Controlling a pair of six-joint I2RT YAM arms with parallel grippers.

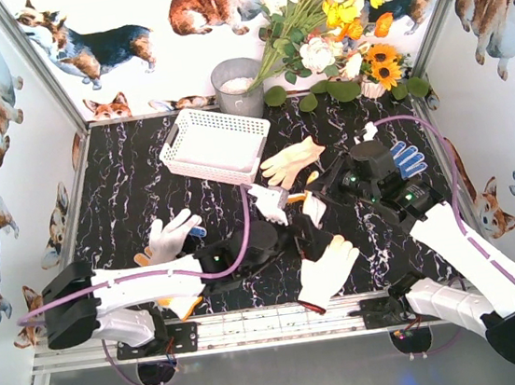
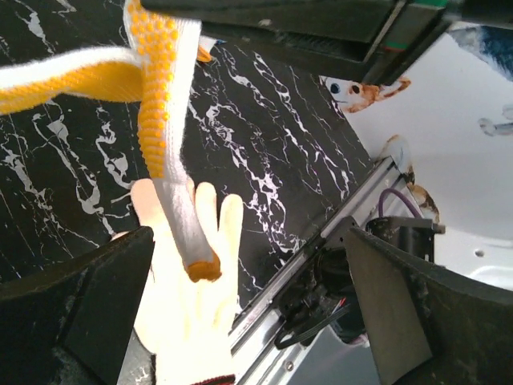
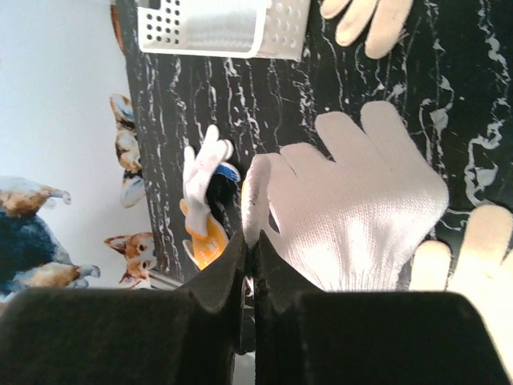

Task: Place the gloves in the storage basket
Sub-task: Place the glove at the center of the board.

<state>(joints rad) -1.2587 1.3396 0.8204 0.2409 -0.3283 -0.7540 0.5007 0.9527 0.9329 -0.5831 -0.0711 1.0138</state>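
Glove in hand: white knit glove with orange-dotted palm (image 2: 160, 104), hanging above the middle of the black marbled table (image 1: 126, 194).
Right gripper (image 3: 248, 245): clamped on that glove's edge.
Left gripper (image 2: 248, 241): jaws wide apart, holding nothing; the glove dangles just before them.
White lattice-sided plastic basket (image 1: 213, 172): at the far edge, looks empty.
Done: nothing stowed.
Left to do: cream glove (image 1: 291, 162) just beside the basket, red-cuffed glove (image 1: 329, 273) at the near edge, blue-dotted glove (image 1: 409, 157) by the right edge, white glove with a blue patch (image 1: 171, 236) toward the left edge.
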